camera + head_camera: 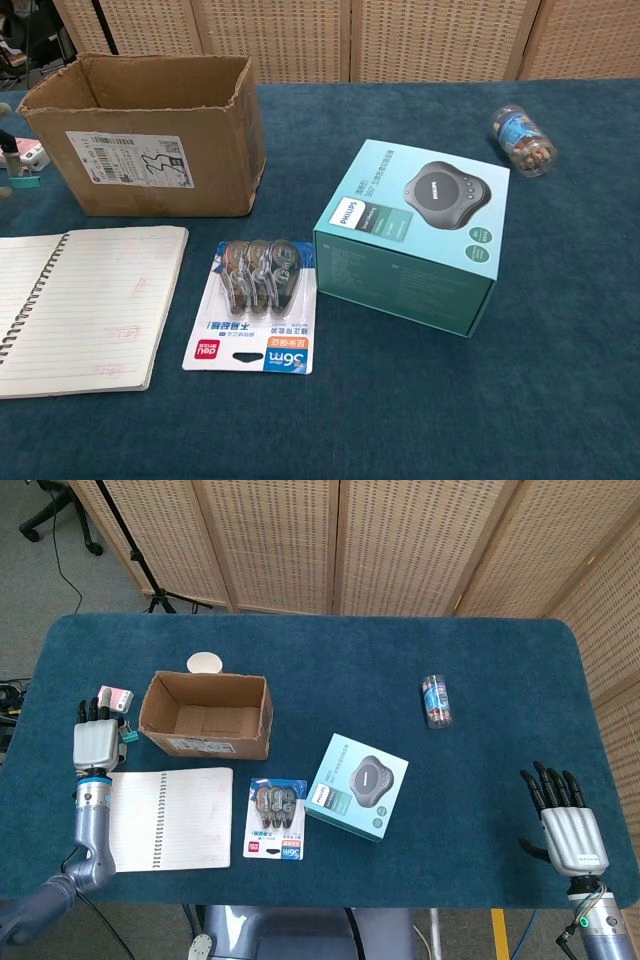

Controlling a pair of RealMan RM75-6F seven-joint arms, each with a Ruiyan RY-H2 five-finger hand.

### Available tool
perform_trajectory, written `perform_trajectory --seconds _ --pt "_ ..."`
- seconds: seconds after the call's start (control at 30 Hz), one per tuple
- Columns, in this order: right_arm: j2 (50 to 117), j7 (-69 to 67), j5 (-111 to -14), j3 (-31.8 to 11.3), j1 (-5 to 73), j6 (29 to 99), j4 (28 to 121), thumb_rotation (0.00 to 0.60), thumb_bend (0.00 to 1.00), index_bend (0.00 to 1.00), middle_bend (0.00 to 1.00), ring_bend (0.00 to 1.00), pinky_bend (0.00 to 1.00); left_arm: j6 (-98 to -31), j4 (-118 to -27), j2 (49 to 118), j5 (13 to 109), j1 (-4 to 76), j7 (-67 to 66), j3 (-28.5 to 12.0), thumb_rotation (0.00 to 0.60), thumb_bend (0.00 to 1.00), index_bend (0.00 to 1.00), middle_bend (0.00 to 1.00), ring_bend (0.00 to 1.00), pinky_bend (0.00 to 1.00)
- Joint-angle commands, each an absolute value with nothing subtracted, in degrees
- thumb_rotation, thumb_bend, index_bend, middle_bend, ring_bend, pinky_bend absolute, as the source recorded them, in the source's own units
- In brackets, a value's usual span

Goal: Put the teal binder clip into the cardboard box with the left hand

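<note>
the cardboard box (pixel 205 716) is sitting open and showing only its bare floor. the left hand (pixel 94 742) is holding the teal binder clip (pixel 128 736) just beside it. the right hand (pixel 565 825) is resting spread, holding nothing.

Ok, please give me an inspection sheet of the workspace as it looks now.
Surface: table covered in dark blue cloth.
Job's things: teal binder clip at the left hand, lifted beside the open cardboard box; clip not yet inside.
Clutter: notebook, correction tape pack, teal speaker box, small bottle, white disc, pink item.
Hands: left holds the clip; right hand empty, fingers spread.
Cables: black cable on the floor, behind the table.
Surroundings: woven screens, stand, chair base.
</note>
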State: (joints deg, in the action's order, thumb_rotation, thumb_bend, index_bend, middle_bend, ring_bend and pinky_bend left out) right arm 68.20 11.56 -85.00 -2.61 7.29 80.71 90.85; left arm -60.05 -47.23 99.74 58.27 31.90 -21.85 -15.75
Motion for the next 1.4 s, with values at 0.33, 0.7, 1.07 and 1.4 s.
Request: perform_trajectory --seconds 0.33,0.7,1.07,1.4 --pt "67.98 10.84 -85.25 -2.57 7.14 81.06 90.91 0.600 0.16 0.02 0.00 0.00 0.00 -68.14 -61.71 90.91 61.40 29.42 -24.46 -16.23 0.600 0.42 0.64 0.00 0.00 0.00" --pt "67.89 10.28 -85.57 -2.52 7.03 81.33 90.87 0.600 0.16 0.02 0.00 0.00 0.00 -73.03 -78.62 81.47 61.92 27.46 -27.17 -17.75 0.600 0.42 0.64 0.00 0.00 0.00" --pt "67.87 10.10 -86.04 -2.33 6.98 81.50 90.91 0.600 0.16 0.02 0.00 0.00 0.00 -77.59 -91.63 74.59 62.55 26.94 -31.18 -19.27 0.600 0.42 0.64 0.00 0.00 0.00" --pt "67.68 9.46 -86.24 -2.29 6.98 81.48 90.89 0.600 0.16 0.02 0.00 0.00 0.00 -78.22 -89.66 80.41 63.25 29.40 -32.19 -17.82 0.600 0.42 0.64 0.00 0.00 0.00"
